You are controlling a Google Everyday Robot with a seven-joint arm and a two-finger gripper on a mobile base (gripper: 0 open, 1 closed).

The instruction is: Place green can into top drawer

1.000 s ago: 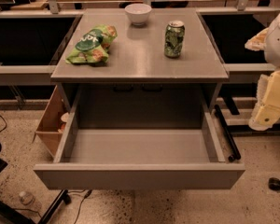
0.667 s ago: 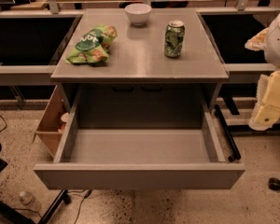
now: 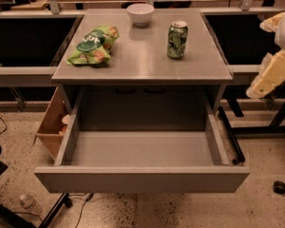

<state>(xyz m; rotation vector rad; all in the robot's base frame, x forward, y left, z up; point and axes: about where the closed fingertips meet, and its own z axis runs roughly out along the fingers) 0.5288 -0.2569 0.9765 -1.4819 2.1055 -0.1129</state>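
The green can point(image 3: 177, 40) stands upright on the grey table top point(image 3: 142, 61), right of the middle. It is dark green with pale markings and a silver top. The top drawer point(image 3: 142, 179) is pulled wide open below the table top, and its smooth grey inside is bare. My gripper point(image 3: 270, 75) shows as pale yellowish parts at the right edge of the view. It is beside the table, to the right of the can and well apart from it, and it holds nothing that I can see.
A green-and-orange snack bag point(image 3: 94, 45) lies at the table's left. A white bowl point(image 3: 140, 14) stands at the back middle. A cardboard box point(image 3: 52, 125) sits on the floor left of the drawer. Dark benches flank the table.
The pale arm parts at the right edge have moved a little away from the camera. The can, bag, bowl and drawer have not moved.
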